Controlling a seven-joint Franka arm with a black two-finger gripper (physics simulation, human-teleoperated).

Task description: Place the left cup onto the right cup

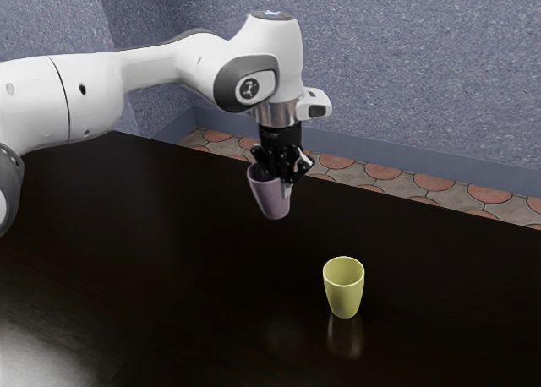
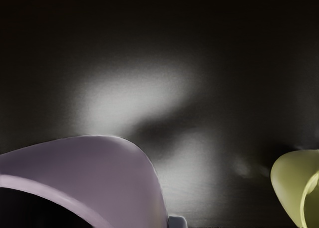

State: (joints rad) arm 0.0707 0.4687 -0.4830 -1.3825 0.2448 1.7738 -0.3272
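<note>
purple cup (image 1: 270, 198) aloft in pincer (image 1: 280, 172); yellow cup (image 1: 343, 286) on table (image 1: 127, 286).

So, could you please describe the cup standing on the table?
Start at the dark glossy table. An upright yellow-green cup stands on it, toward the exterior view's right of the gripper. Its only neighbour, the purple cup, hangs tilted in the gripper.

Purple handleless cup (image 1: 270, 197) hangs tilted in the air, clear of the dark table (image 1: 127, 277), pinched at its rim by the gripper (image 1: 281, 169), farther back and to the exterior view's left of the yellow-green handleless cup (image 1: 343, 287), which stands upright and mouth-up on the table, well apart.
</note>
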